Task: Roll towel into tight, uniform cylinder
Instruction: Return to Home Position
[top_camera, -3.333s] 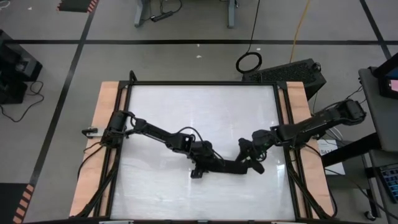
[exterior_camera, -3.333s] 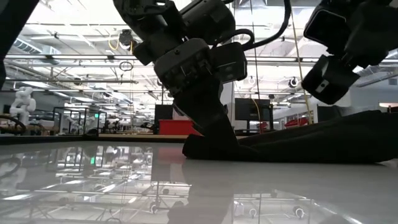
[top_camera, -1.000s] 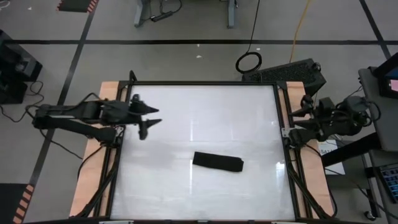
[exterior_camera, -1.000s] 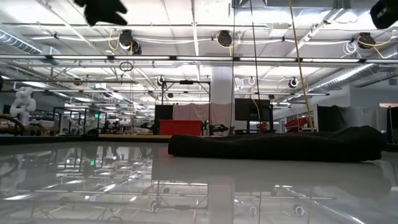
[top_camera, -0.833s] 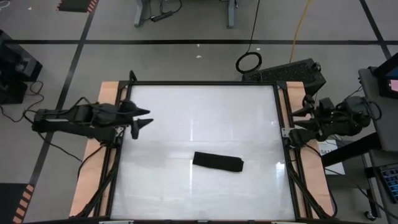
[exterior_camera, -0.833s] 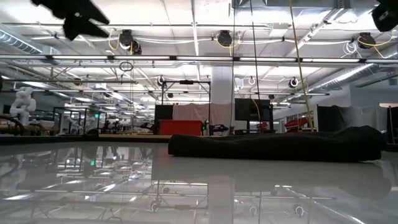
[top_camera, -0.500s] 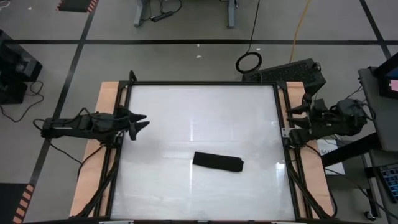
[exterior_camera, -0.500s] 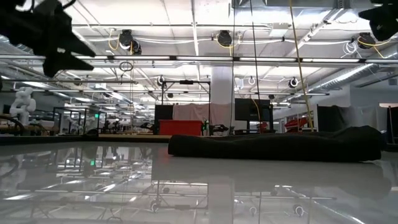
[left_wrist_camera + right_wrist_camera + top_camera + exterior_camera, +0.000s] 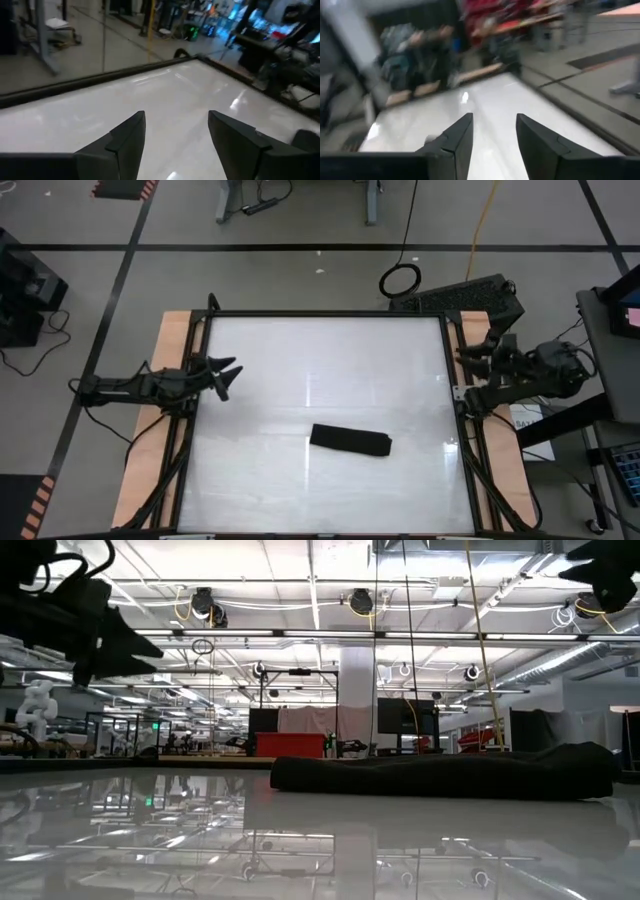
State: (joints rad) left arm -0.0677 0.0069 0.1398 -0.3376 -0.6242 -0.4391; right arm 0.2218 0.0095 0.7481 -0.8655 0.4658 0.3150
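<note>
Towel (image 9: 349,441) lies rolled on the bench (image 9: 320,345), left tool (image 9: 228,377) and right tool (image 9: 466,358) both spread apart at opposite edges, so seemingly only parking the arms is left.

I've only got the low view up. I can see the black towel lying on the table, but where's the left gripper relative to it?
Observer: From above, the left gripper hangs over the left edge of the table, well apart from the towel.
Operator: And the right gripper?
Observer: The right gripper is at the table's right border, off the white top, also clear of the towel.
Operator: Are they open?
Observer: Yes, each wrist view shows its own fingers spread, with nothing between them.
</note>
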